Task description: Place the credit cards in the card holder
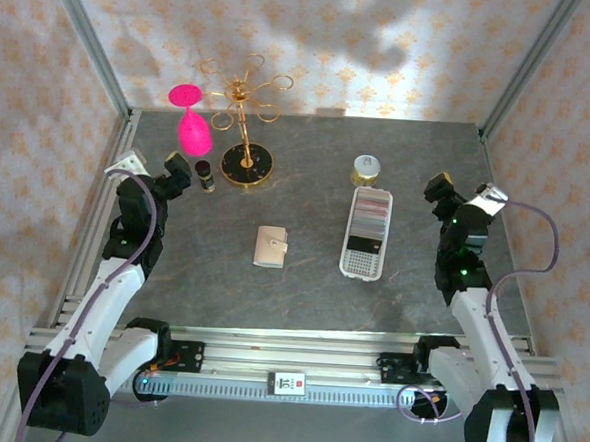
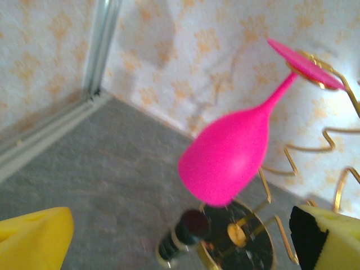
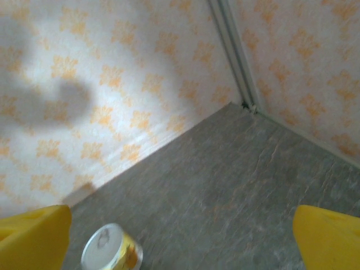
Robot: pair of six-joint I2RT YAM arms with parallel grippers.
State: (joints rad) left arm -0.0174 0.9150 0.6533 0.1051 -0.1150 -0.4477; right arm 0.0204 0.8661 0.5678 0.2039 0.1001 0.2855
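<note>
The beige card holder (image 1: 270, 246) lies shut on the grey table, midway between the arms. To its right, a long white perforated tray (image 1: 347, 264) holds the credit cards (image 1: 372, 210), a row of thin cards in its far half; they are too small to make out singly. My left gripper (image 1: 178, 170) hovers at the back left, well away from the card holder, open and holding nothing (image 2: 180, 250). My right gripper (image 1: 439, 190) hovers right of the tray, open with bare table between its yellow fingers (image 3: 329, 236).
A gold glass rack (image 1: 244, 162) with a hanging pink glass (image 2: 230, 154) and a small dark bottle (image 2: 180, 239) stand right in front of the left gripper. A small yellow can (image 3: 111, 254) sits behind the tray. Patterned walls close three sides.
</note>
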